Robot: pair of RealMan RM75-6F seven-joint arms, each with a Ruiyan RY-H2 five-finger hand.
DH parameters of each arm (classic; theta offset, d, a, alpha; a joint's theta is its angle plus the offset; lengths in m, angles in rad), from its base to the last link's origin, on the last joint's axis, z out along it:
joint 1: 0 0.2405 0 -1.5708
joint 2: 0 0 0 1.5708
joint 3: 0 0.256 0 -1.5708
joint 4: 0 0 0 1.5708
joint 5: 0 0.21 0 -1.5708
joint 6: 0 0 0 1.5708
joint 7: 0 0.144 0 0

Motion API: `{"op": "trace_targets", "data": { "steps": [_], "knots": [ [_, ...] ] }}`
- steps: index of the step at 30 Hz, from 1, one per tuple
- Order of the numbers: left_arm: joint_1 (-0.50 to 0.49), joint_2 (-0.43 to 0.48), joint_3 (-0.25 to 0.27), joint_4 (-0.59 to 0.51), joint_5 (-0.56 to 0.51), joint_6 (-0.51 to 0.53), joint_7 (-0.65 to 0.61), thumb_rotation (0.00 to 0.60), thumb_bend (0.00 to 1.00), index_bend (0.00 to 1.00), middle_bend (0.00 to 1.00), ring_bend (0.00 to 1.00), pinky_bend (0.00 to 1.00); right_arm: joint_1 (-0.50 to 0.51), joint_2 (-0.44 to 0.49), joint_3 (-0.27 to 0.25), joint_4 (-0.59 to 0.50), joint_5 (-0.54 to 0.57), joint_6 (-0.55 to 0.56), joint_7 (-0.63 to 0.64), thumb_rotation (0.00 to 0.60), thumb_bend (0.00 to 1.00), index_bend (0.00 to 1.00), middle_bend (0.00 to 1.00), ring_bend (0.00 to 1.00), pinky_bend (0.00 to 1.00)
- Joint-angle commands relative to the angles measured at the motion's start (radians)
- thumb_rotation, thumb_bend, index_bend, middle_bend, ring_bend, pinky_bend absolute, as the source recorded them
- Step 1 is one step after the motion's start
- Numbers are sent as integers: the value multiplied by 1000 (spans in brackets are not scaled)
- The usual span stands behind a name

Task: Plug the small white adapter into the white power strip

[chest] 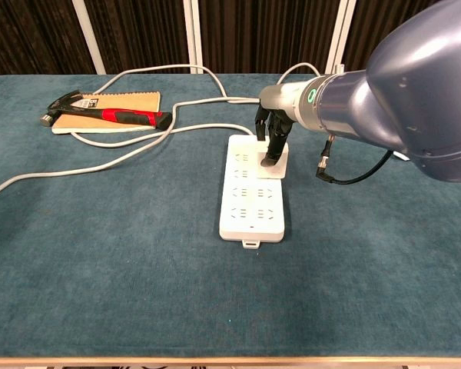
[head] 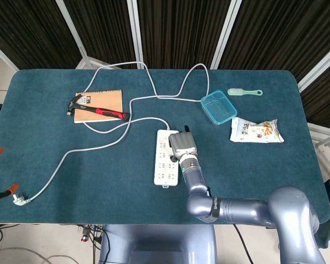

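- Blue-green tabletop (chest: 100,254), dark curtains behind.
- Adapter (chest: 276,160) over far right sockets of power strip (chest: 252,204), pinched by right hand (chest: 273,132) w/ dark fingers (chest: 270,146) pointing down.
- Left hand's fingertips visible at head view's left edge.
- Hammer (head: 99,111) on notebook (head: 107,99) far left; cable (head: 93,144) across table.

The right arm shows up, coming in from the lower right with its big blue-grey upper segment filling the chest view's top corner and the forearm reaching toward the middle. The right hand (chest: 274,138) sits at the end of a silver wrist with a green ring light, dark fingers (chest: 272,151) pointing down and bunched close together, pinching the small white adapter (chest: 280,161) right below them. From the head view the hand (head: 182,146) looks like a grey block seen from above, fingers tucked under it.
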Motion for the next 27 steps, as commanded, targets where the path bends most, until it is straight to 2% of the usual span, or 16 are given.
{"op": "trace_targets", "data": {
  "steps": [1,21,27],
  "knots": [
    [-1,-1,1,0,0,-1,2,600,67,167,0,0,0,-3,1,0,2,1,-4,1,600,495,628,585,302,36],
    [0,-4,0,-2,0,1,12,600,67,167,0,0,0,-13,5,-2,-1,-5,-31,14,600,495,629,584,298,32],
    [0,-3,0,-2,0,1,10,600,67,167,0,0,0,-11,19,-6,-22,0,-46,7,600,495,573,520,254,17]
  ]
}}
